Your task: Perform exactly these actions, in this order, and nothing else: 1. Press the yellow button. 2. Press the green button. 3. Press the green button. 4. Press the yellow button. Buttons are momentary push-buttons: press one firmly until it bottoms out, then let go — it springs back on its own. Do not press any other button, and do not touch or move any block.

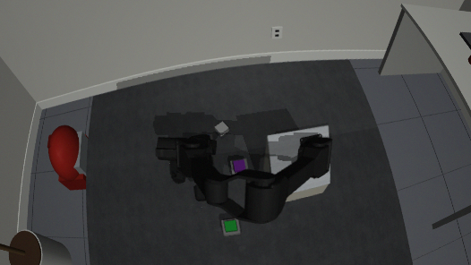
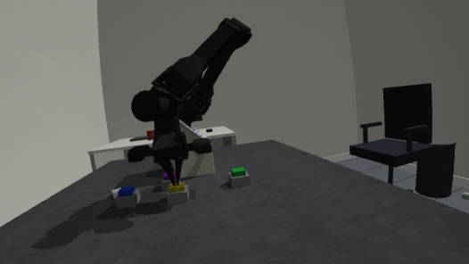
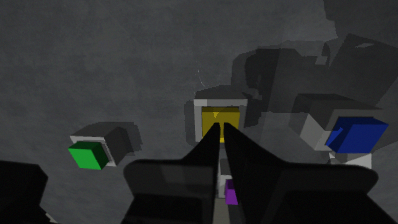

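Observation:
The yellow button (image 2: 176,188) (image 3: 210,119) sits on its grey base between the blue button (image 2: 127,191) (image 3: 356,134) and the green button (image 1: 231,226) (image 2: 238,171) (image 3: 89,155). My gripper (image 2: 176,181) (image 3: 221,127) is shut, points straight down, and its tips rest on the top of the yellow button. In the overhead view the arm hides the yellow and blue buttons. The purple button (image 1: 239,165) (image 3: 231,193) lies just behind the gripper.
A small white block (image 1: 221,129) lies beyond the buttons. The arm's white base box (image 1: 279,139) (image 2: 202,167) stands behind them. Off the table are a chair (image 2: 401,134), a dark bin (image 2: 434,171), a desk (image 2: 134,144) and a red object (image 1: 63,149).

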Motion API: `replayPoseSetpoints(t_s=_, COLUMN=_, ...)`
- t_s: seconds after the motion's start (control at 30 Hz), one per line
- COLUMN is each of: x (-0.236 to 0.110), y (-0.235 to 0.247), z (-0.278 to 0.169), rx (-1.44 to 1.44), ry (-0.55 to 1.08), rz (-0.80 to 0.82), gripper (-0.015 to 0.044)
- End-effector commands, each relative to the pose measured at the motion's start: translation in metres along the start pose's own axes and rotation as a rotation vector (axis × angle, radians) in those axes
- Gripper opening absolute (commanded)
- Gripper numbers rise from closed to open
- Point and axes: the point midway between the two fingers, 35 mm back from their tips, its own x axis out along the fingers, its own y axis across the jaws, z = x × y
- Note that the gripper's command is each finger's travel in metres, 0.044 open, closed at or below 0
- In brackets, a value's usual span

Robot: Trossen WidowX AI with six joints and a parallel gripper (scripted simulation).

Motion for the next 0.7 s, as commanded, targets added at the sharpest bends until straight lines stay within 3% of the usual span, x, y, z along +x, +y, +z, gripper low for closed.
replayPoseSetpoints(t_s=0.0, x=0.005, y=0.001, z=-0.001, rx=0.004, ry=0.002, rz=0.005, gripper=0.0020)
replayPoseSetpoints(t_s=0.67, x=-0.006, y=0.000, z=0.000, rx=0.002, ry=0.000, rz=0.001, gripper=0.0020)
